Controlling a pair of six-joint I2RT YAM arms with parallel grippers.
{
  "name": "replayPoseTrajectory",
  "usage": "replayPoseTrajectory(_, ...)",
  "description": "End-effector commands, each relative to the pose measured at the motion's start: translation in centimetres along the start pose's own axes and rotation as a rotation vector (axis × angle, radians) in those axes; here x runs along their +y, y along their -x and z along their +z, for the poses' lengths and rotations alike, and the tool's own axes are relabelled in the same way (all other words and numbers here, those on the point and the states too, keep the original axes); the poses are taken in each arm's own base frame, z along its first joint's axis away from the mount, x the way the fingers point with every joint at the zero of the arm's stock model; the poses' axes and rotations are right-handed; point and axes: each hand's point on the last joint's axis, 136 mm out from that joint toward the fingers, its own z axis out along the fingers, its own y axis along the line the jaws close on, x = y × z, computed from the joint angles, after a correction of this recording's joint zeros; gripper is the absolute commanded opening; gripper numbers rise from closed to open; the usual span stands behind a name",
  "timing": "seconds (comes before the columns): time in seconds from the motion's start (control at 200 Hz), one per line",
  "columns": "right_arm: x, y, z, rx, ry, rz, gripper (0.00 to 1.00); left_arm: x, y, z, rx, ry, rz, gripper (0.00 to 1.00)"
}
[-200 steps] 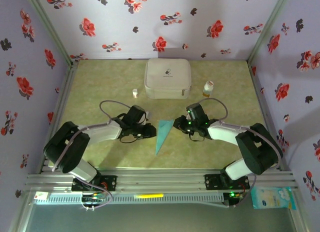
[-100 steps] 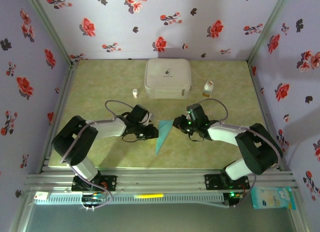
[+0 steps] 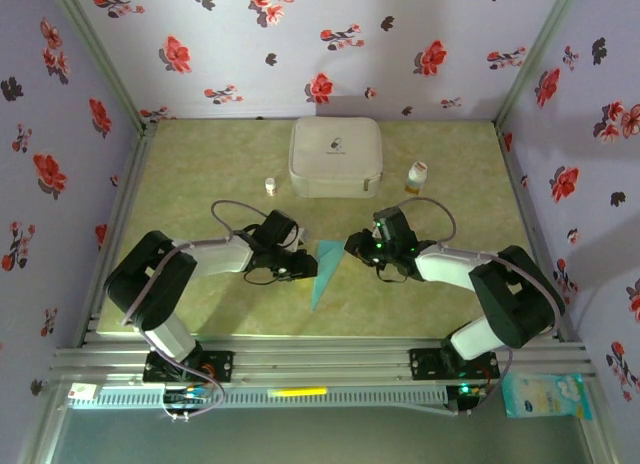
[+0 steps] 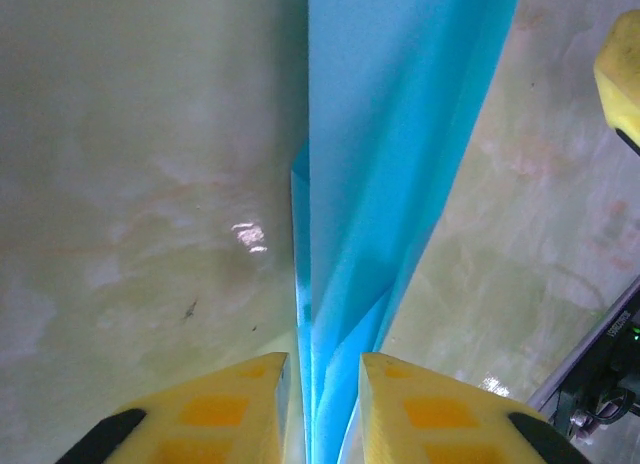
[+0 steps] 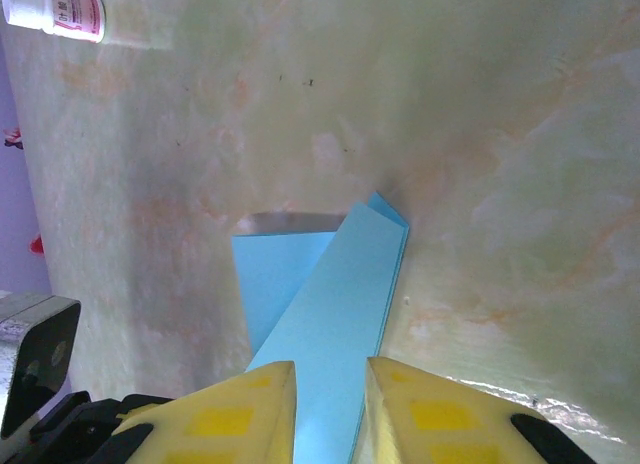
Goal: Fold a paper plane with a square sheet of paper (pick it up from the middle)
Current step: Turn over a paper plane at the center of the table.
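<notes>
Paper plane point(image 3: 326, 274) sits mid-counter point(image 3: 200, 174) as a narrow teal wedge, wide end toward the white case point(image 3: 335, 156) and tip toward the arm bases. From overhead we get the layout. Both arms reach in low, with the left gripper point(image 3: 306, 266) on the wedge's left edge and the right gripper point(image 3: 350, 246) at its wide right corner. A small white vial point(image 3: 270, 185) stands left of the case and a white-capped orange bottle point(image 3: 417, 176) right of it, both well apart from the paper. Overhead doesn't resolve the grip, but the wrist views do. In the left wrist view the left gripper point(image 4: 323, 369) is part open. Stacked blue layers of the paper plane point(image 4: 400, 134) fill the gap between the yellow fingers point(image 4: 230, 409), so we read it as straddling the paper. The right wrist view is the same: the right gripper point(image 5: 330, 369) is part open over a folded flap of the paper plane point(image 5: 335, 294) that overlaps a lower layer. A pink-labelled bottle point(image 5: 58, 12) shows in the top-left corner. Versus a second ago, the left arm's elbow has swung inward and its gripper has moved from just beside the paper onto its edge. The right gripper has crept slightly left, and the paper has stayed put.
</notes>
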Motion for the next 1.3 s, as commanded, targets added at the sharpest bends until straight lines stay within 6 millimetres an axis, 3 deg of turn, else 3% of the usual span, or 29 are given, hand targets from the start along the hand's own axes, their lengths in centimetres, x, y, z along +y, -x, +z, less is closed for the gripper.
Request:
replayPoseTrajectory(0.0,-0.4,-0.2,0.3,-0.002,-0.007,0.007,0.25,-0.9,-0.1,0.3,0.026,-0.027,0.039,0.25)
replayPoseTrajectory(0.31,-0.7,-0.4,0.5,0.005,-0.013,0.011,0.25,-1.1,-0.4,0.7,0.04,-0.054,0.04,0.28)
replayPoseTrajectory(1.295,-0.7,-0.4,0.9,0.009,0.001,0.022,0.25,-1.5,-1.1,2.5,0.08,-0.099,0.018,0.25)
